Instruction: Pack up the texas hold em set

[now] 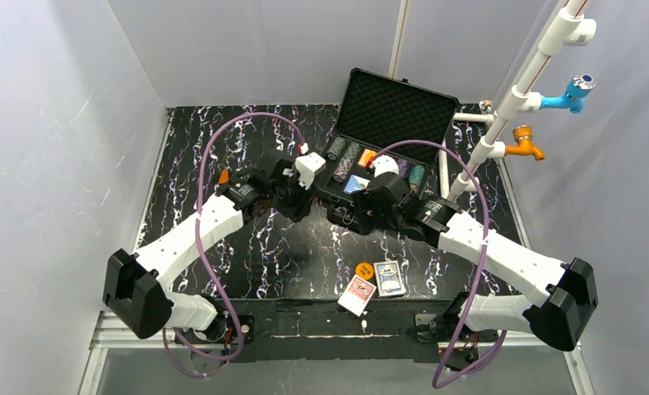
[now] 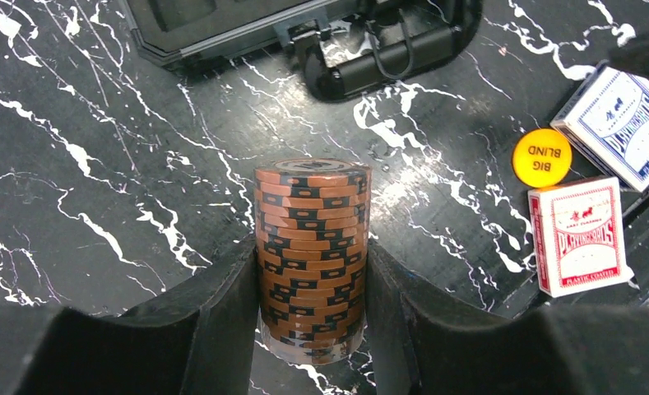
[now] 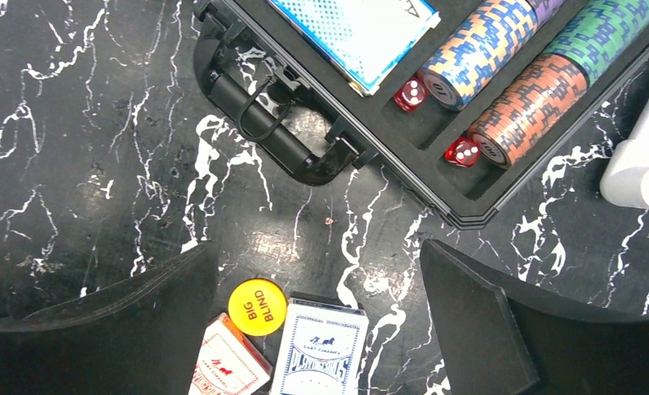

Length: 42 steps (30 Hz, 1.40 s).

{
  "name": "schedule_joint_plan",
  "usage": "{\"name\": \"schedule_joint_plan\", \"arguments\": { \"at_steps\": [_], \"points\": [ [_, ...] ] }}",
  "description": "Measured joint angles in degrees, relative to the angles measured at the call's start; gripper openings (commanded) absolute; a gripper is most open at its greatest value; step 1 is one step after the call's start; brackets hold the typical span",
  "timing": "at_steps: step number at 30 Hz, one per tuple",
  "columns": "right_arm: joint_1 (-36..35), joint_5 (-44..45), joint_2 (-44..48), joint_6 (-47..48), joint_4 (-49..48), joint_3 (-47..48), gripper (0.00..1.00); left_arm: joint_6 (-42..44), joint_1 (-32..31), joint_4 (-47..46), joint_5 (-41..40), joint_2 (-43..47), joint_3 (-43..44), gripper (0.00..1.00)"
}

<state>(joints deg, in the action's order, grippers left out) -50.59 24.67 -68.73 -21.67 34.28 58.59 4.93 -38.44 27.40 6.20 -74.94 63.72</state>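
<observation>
A chip stack [image 2: 312, 206] is clamped by the left gripper [image 2: 311, 247], presumably bound for the case [image 2: 222, 29] at twelve o'clock. The right gripper [image 3: 318, 251] is held spread, with card decks [image 3: 317, 354] waiting at six o'clock.

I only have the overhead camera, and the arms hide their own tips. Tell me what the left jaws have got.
Observer: The left jaws are shut on a stack of orange-and-black chips, pressed between the two pads.
Operator: Now report the right jaws.
Observer: The right jaws stand wide open with nothing between them.
Operator: Read me the label on the yellow disc near the decks.
Observer: The yellow disc says BIG BLIND in dark letters.
</observation>
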Motion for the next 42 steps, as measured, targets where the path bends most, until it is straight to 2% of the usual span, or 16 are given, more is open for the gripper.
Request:
{"name": "schedule_joint_plan", "arguments": {
  "at_steps": [10,27,42],
  "points": [
    [0.98,2.27,0.52,0.94,0.42,-0.33,1.0,0.0,6.73,0.79,2.69,-12.07,9.51,0.0],
    [1.73,2.49,2.99,2.34,0.74,-2.25,1.0,0.0,7.65,3.1,4.37,-38.27,31.26,0.0],
    [1.77,1.7,4.2,2.4,0.35,-4.22,1.0,-0.02,8.94,4.83,4.31,-47.65,41.35,0.0]
  ]
}}
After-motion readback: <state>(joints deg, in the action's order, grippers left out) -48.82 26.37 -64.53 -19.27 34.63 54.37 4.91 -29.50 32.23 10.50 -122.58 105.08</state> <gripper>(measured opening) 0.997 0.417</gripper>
